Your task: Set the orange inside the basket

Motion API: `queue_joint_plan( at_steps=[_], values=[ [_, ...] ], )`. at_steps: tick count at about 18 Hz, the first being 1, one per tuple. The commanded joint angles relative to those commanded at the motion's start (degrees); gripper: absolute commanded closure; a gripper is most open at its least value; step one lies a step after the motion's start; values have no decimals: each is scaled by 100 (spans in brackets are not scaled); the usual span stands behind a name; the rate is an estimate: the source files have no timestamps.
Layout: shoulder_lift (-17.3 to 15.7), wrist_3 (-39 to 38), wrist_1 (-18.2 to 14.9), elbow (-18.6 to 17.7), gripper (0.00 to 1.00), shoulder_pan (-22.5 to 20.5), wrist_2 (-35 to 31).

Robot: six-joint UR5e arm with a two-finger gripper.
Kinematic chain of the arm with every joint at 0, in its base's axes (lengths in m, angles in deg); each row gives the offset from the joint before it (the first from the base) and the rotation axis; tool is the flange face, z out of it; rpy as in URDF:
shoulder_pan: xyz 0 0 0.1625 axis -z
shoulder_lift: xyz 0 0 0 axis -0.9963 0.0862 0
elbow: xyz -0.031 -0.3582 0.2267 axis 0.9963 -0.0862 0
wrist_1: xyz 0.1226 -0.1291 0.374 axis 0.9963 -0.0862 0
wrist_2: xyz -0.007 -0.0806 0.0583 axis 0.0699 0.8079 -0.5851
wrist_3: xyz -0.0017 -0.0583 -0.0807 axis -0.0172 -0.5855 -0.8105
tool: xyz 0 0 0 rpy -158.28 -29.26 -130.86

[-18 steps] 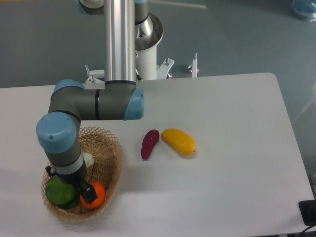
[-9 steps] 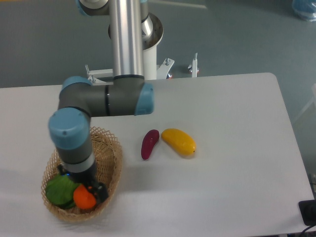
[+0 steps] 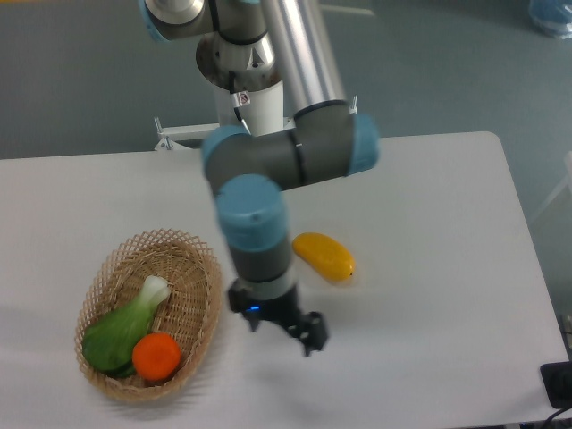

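The orange (image 3: 156,356) lies inside the basket (image 3: 202,264) at its near end, resting against a green leafy vegetable (image 3: 119,332). My gripper (image 3: 284,332) hangs to the right of the basket, above the table and apart from the rim. Its fingers are spread with nothing between them. The wrist stands over the table between the basket and the yellow fruit.
A yellow mango-like fruit (image 3: 324,256) lies right of the arm near the table's middle. The arm's base post (image 3: 250,107) stands at the back edge. A dark object (image 3: 558,384) sits at the table's near right corner.
The gripper has let go of the orange, which stays in the basket. The arm has swung right, out of the basket, and now covers the purple fruit seen earlier.
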Motion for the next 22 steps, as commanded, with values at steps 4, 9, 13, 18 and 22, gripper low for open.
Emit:
queue_joint_plan(
  at_steps=[4,9,13,18,22],
  values=[
    [35,729,-18,44,0,-510,70],
    [79,1249,-9,79,0,-870,105],
    [141,1416,-9,123,0,-1047,105],
    [123,1461,-18,79,0,-1082,105],
    [105,1461,-18,53,0,-1074,105]
  ],
)
